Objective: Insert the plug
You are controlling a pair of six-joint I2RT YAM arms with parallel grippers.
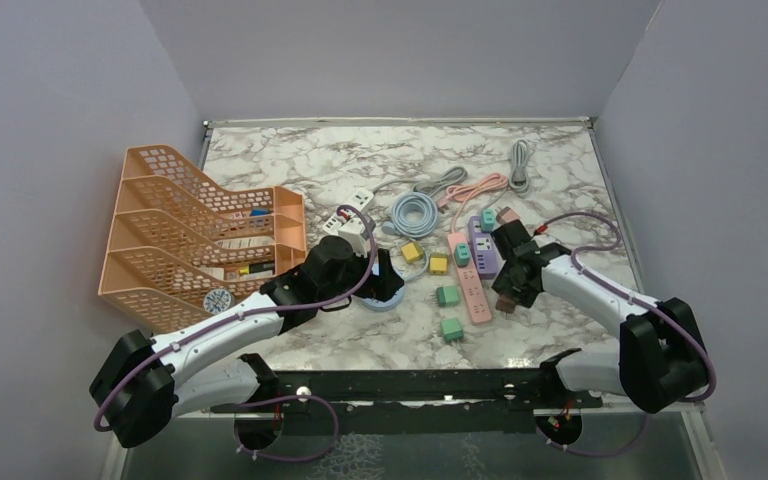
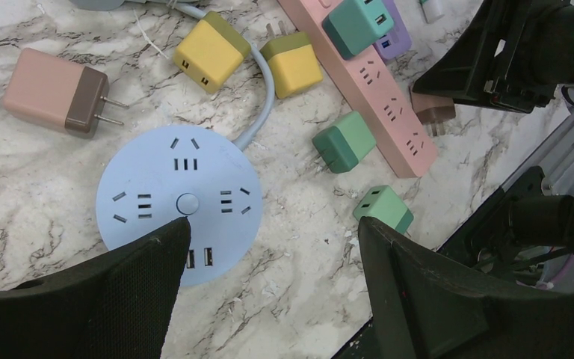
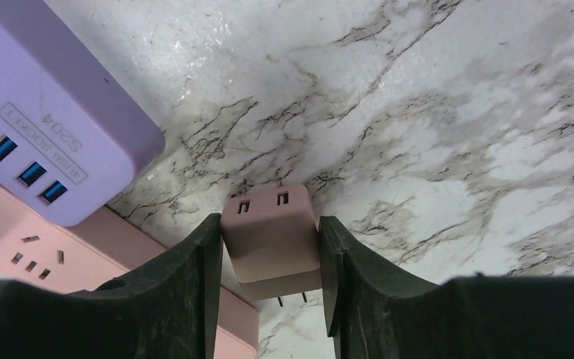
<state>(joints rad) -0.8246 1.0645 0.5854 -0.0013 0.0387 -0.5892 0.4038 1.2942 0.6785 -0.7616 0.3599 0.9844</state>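
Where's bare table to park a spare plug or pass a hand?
Free: far edge of the table, from the orange rack to the grey cable bundle; near strip between the green adapters and the black rail. Crowded: centre, round socket through pink strip and purple strip, where the right tool clamps a pink adapter.

Bright, even light cast soft shadows. Faint glare sheened the table (image 3: 194,52) in the right wrist view; focus was sharp throughout.

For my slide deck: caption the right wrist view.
Right gripper grips a pink USB plug near the purple power strip on the marble table.
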